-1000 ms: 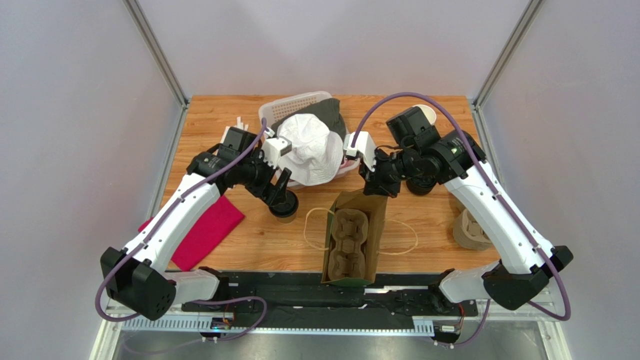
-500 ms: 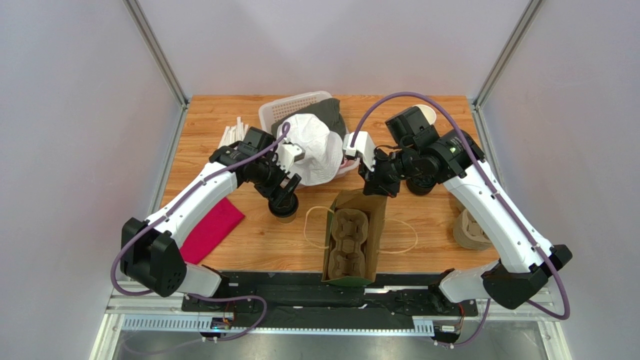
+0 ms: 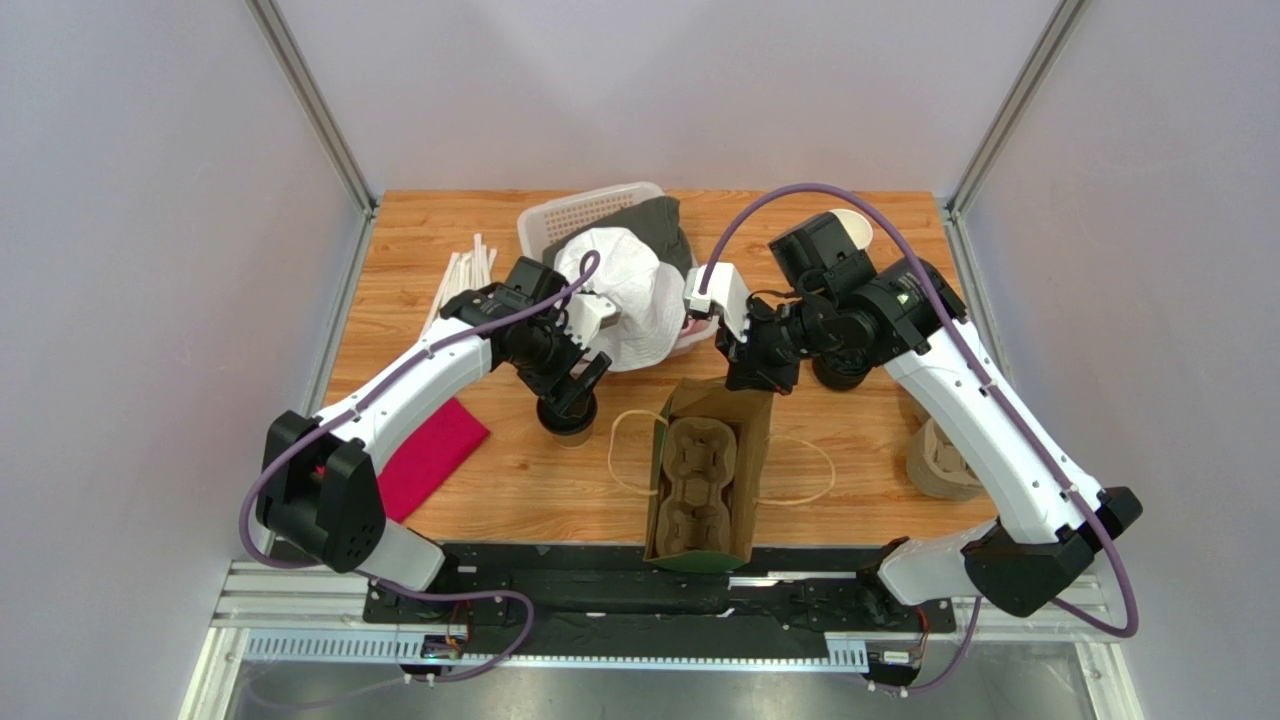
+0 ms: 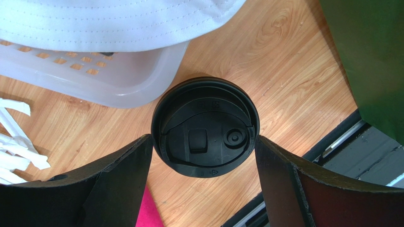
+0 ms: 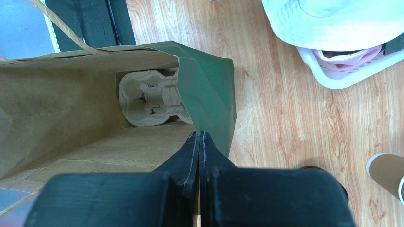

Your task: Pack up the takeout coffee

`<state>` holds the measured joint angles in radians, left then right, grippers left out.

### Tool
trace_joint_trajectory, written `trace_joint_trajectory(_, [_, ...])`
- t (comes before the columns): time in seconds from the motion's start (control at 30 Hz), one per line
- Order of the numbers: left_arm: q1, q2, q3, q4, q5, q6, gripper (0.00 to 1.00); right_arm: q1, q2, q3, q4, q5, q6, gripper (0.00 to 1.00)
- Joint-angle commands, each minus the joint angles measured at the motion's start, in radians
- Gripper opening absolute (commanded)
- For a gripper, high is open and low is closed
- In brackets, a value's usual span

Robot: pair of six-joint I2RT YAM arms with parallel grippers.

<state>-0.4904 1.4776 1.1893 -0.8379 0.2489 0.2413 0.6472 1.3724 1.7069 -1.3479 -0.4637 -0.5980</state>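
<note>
The left gripper [image 4: 203,158] is hanging over the takeout coffee, a small ribbed kraft-brown paper cup with a round black plastic lid [image 4: 205,124]. The cup is standing upright on the wooden table, just to the left of the brown kraft paper bag [image 5: 61,109] and level with its far end. The jaws are standing wide apart, one on each side of the lid. Each is just beside the lid's rim, and whether either is touching it cannot be told.

Inside the bag, a moulded grey-brown pulp cup carrier [image 5: 147,97] is lying flat on the bottom with its wells empty.

At the bag's far rim, the right gripper [image 5: 199,138] is pinching the green folded edge with its jaws pressed together, and appears to be holding the mouth open.

The step in hand looks like the pick-up of the coffee, with nothing packed yet. The next move calls for the left jaws to sink below the lid and close on the ribbed wall rather than the lid. The cup then needs lifting level and carrying right, over the bag's mouth, to a carrier well.
</note>
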Motion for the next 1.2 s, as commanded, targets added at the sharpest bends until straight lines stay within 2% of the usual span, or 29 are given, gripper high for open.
trace_joint_trajectory(0.0, [-0.011,-0.008,0.02,0.023,0.006,0.045,0.87,0.005,0.002,0.01,0.003,0.0,0.006,0.0])
trace_joint_trajectory(0.1, [-0.01,-0.061,0.027,0.01,0.039,0.101,0.89,0.005,0.001,0.014,-0.002,0.003,0.003,0.0])
trace_joint_trajectory(0.2, [-0.007,-0.112,0.046,-0.039,0.098,0.255,0.91,0.005,0.001,0.017,-0.01,0.0,0.001,0.0])
trace_joint_trajectory(0.3, [-0.002,-0.119,0.09,-0.195,0.171,0.493,0.9,0.003,0.001,0.017,-0.008,-0.001,0.001,0.0])
trace_joint_trajectory(0.33, [0.001,-0.119,0.102,-0.231,0.208,0.633,0.89,0.003,0.004,0.016,-0.008,-0.003,0.0,0.0])
trace_joint_trajectory(0.4, [0.025,-0.131,0.127,-0.304,0.26,0.763,0.87,0.005,0.005,0.019,-0.01,-0.004,0.0,0.0])
trace_joint_trajectory(0.43, [0.036,-0.135,0.127,-0.317,0.317,0.905,0.87,0.003,0.007,0.019,-0.01,-0.006,0.001,0.0])
trace_joint_trajectory(0.57, [0.056,-0.129,0.122,-0.346,0.365,1.192,0.87,0.005,0.02,0.03,-0.01,-0.009,0.004,0.0])
trace_joint_trajectory(0.67, [0.056,-0.053,0.157,-0.366,0.359,1.314,0.85,0.005,0.024,0.037,-0.013,-0.006,0.003,0.0])
trace_joint_trajectory(0.83, [0.055,0.041,0.24,-0.42,0.349,1.386,0.82,0.005,0.014,0.02,-0.028,0.0,-0.006,0.0])
trace_joint_trajectory(0.97, [0.055,0.082,0.253,-0.457,0.345,1.44,0.82,0.005,0.01,0.017,-0.03,0.002,-0.008,0.0])
trace_joint_trajectory(1.17, [0.053,0.099,0.234,-0.448,0.339,1.437,0.84,0.003,0.017,0.023,-0.031,-0.003,-0.006,0.0])
